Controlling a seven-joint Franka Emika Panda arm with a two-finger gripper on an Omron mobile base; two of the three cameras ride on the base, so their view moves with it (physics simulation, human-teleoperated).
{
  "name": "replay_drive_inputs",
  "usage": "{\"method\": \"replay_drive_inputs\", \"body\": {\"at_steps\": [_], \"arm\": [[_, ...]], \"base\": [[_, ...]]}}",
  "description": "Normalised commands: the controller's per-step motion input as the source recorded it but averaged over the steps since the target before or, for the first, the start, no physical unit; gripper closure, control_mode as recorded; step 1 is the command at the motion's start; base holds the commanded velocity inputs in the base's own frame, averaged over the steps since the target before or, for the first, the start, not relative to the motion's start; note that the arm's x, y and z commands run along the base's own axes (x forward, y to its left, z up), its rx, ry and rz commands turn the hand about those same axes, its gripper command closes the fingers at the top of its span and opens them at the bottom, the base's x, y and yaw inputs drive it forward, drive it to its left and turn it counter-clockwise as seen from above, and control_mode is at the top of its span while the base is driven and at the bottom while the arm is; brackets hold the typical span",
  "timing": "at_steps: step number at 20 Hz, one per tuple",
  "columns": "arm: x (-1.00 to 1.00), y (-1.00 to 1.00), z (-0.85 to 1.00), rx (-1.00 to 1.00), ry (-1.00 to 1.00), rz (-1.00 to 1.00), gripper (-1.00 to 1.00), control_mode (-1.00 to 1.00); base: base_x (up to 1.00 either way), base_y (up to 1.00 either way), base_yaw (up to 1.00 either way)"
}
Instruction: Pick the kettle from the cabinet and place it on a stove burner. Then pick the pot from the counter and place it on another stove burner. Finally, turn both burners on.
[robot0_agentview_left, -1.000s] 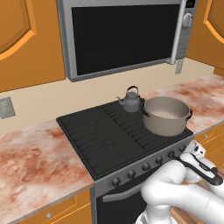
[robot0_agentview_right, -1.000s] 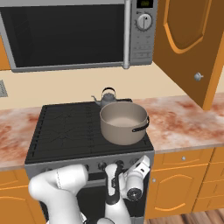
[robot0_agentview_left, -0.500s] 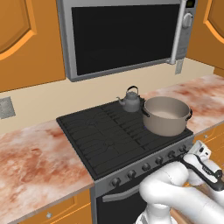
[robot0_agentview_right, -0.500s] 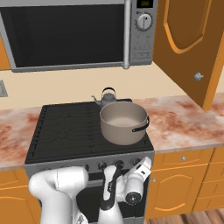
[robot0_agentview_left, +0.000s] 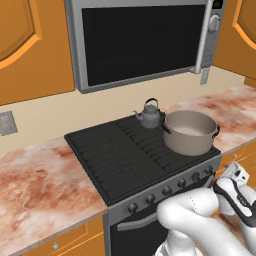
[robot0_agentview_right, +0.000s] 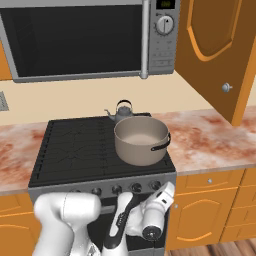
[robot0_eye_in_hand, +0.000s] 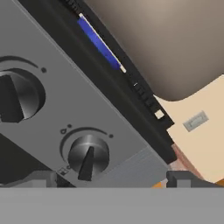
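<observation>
The small grey kettle stands on the stove's back right burner. Just in front of it, the wide grey-beige pot sits on the front right burner. My gripper is open, low at the right end of the steel front panel, holding nothing. The hand view looks up at the rightmost knob close between my fingertips, with a second knob beside it. A thin blue streak shows under the pot. The cabinet is partly in view.
A microwave hangs over the stove. An open orange cabinet door juts out at the upper right. Marbled counter flanks the stove, with orange drawers below beside my hand.
My hand has edged slightly down toward the right end of the knob row. Kettle and pot have not moved, and the gripper stays open.
</observation>
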Motion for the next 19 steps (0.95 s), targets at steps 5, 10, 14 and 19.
{"method": "replay_drive_inputs", "body": {"at_steps": [5, 10, 14, 19], "arm": [[-0.36, -0.10, 0.20, 0.00, 0.00, 0.00, -1.00, -1.00], [-0.36, -0.09, 0.18, 0.00, 0.00, 0.00, -1.00, -1.00], [-0.36, -0.09, 0.16, 0.00, 0.00, 0.00, -1.00, -1.00], [-0.36, -0.09, 0.14, 0.00, 0.00, 0.00, -1.00, -1.00]], "base": [[0.00, 0.00, 0.00], [0.00, 0.00, 0.00], [0.00, 0.00, 0.00], [0.00, 0.00, 0.00]]}}
